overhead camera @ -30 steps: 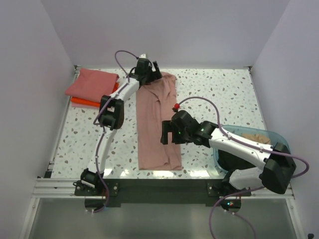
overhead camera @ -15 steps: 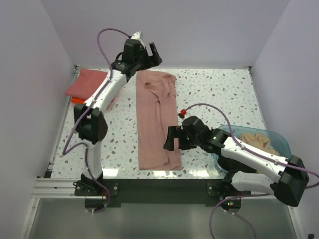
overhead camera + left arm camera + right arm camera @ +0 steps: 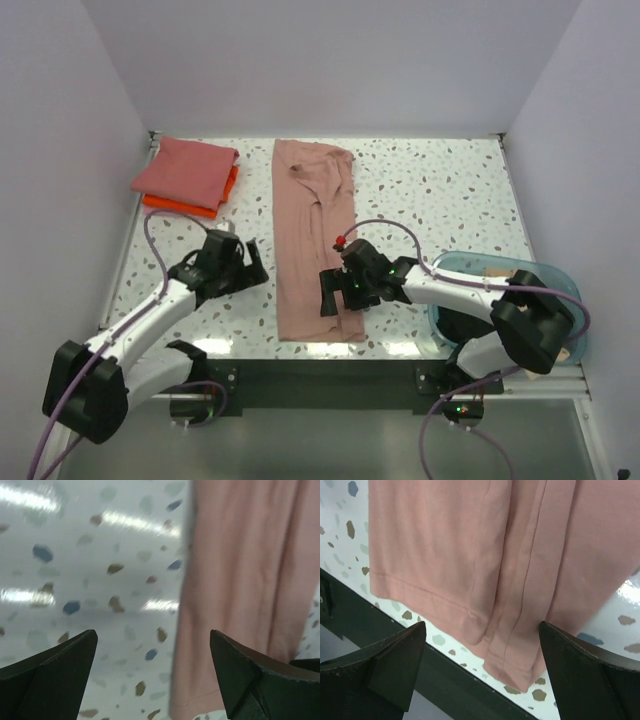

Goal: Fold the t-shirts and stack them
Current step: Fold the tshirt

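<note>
The dusty pink t-shirt point(image 3: 315, 240) lies folded lengthwise as a long strip down the middle of the table. No print shows. My left gripper point(image 3: 252, 268) is open and empty, low over bare table just left of the shirt's left edge point(image 3: 240, 580). My right gripper point(image 3: 328, 295) is open and empty above the shirt's near hem point(image 3: 470, 555), which has overlapping folds at its right corner. The coral red t-shirt point(image 3: 185, 168) lies folded on the orange t-shirt point(image 3: 180, 206) at the back left. The tan t-shirt point(image 3: 512, 272) lies in the tub. The black t-shirt is partly visible there too.
The translucent blue tub point(image 3: 565, 285) stands at the near right, partly under my right arm. The table's dark front rail point(image 3: 380, 650) runs right below the shirt's hem. White walls close the left, back and right sides.
My left arm has swung from the shirt's far end back to the near left, beside the shirt's left edge. My right gripper has shifted slightly over the near hem.
</note>
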You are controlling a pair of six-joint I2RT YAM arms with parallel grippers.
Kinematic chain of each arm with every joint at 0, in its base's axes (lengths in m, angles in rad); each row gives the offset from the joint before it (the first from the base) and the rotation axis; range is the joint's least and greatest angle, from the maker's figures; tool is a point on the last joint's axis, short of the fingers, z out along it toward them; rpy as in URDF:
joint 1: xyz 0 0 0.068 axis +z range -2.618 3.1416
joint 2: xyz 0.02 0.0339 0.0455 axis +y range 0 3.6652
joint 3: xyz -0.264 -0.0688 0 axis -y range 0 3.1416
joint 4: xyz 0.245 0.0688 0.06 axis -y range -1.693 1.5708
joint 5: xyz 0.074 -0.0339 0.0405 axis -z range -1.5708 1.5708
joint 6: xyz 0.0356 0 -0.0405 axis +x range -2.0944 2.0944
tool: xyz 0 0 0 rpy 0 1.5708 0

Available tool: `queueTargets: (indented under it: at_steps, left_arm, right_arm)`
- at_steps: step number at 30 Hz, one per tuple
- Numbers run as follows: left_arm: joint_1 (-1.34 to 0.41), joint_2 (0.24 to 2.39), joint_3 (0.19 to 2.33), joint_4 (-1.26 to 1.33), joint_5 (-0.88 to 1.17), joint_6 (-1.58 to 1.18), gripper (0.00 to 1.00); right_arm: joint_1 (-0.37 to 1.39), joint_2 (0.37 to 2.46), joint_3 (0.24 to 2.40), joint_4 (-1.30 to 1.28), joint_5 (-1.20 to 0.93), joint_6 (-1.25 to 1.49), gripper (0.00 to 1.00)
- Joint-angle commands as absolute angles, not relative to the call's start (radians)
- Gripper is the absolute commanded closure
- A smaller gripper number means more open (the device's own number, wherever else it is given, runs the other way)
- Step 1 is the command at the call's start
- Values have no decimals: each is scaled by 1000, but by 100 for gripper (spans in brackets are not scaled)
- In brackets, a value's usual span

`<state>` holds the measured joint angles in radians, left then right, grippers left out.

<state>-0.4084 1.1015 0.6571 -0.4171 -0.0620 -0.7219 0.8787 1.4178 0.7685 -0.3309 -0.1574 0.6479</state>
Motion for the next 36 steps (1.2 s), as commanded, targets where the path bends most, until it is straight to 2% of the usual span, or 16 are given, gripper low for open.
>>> queueTargets:
  at_steps: [1, 7, 13, 20, 25, 29, 33, 36]
  left_arm:
    - [-411, 948, 554, -549, -118, -799, 0]
    - [-413, 842, 495, -618, -81, -841, 0]
    - [-413, 861, 529, -660, -117, -856, 0]
    - [-413, 847, 555, -695, -123, -848, 0]
    - [-413, 851, 557, -715, -117, -847, 0]
    - [-413, 851, 532, -675, -49, -833, 0]
    - [-420, 856, 444, -495, 206, -822, 0]
    - [-459, 862, 364, -428, 258, -868, 0]
  right_arm:
    - [887, 1469, 816, -268, -172, 600, 1]
    - [887, 1496, 802, -259, -181, 589, 1]
    - [908, 1467, 758, -147, -381, 641, 1]
    - [949, 1512, 775, -37, -468, 693, 1]
    - [989, 1537, 848, -110, -407, 673, 1]
    - [992, 1439, 848, -185, -321, 661, 1]
    - [992, 1269, 816, -340, -204, 679, 1]
    - [989, 1212, 790, -505, -62, 724, 1]
